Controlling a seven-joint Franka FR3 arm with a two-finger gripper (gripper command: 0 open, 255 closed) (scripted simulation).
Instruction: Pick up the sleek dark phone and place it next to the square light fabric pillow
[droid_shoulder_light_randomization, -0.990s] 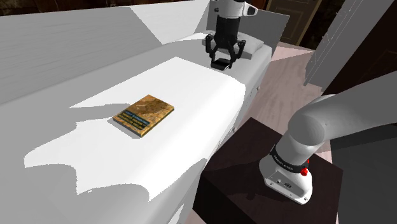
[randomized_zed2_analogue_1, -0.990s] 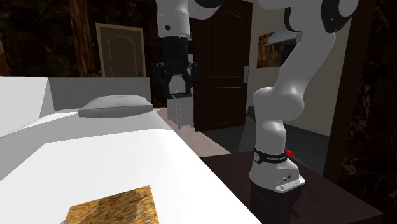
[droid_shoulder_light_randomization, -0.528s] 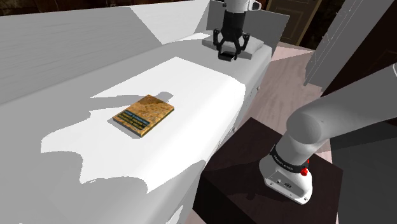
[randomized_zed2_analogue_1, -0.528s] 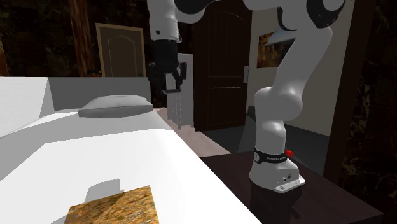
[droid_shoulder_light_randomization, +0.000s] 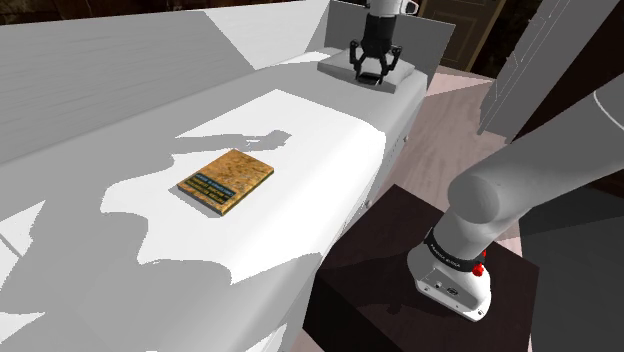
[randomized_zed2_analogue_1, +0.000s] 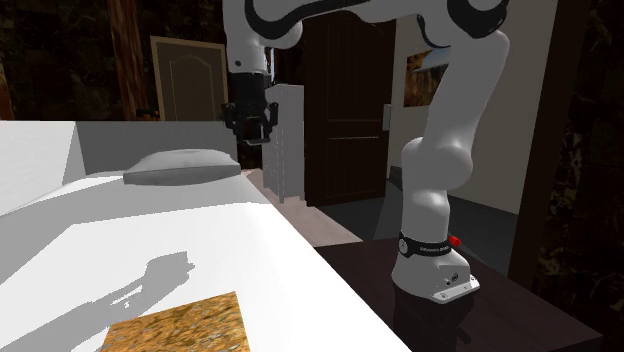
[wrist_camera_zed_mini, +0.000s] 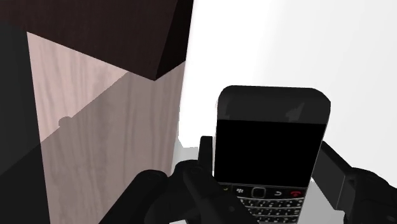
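Claw: the black two-finger claw is up in the air, pinching the phone from both sides.
Phone: black keypad phone with a dark screen, wedged between the fingers with its keys nearest the palm, so it's off the bed.
Pillow: plump light-grey pillow lying at the head of the white bed. In the second exterior view the claw sits at roughly its 2 o'clock.
Book: brown-and-yellow book flat on the bed, well apart from the pillow. In the shoulder view the claw is at its 2 o'clock.
Floor: pale wood floor beside the bed.
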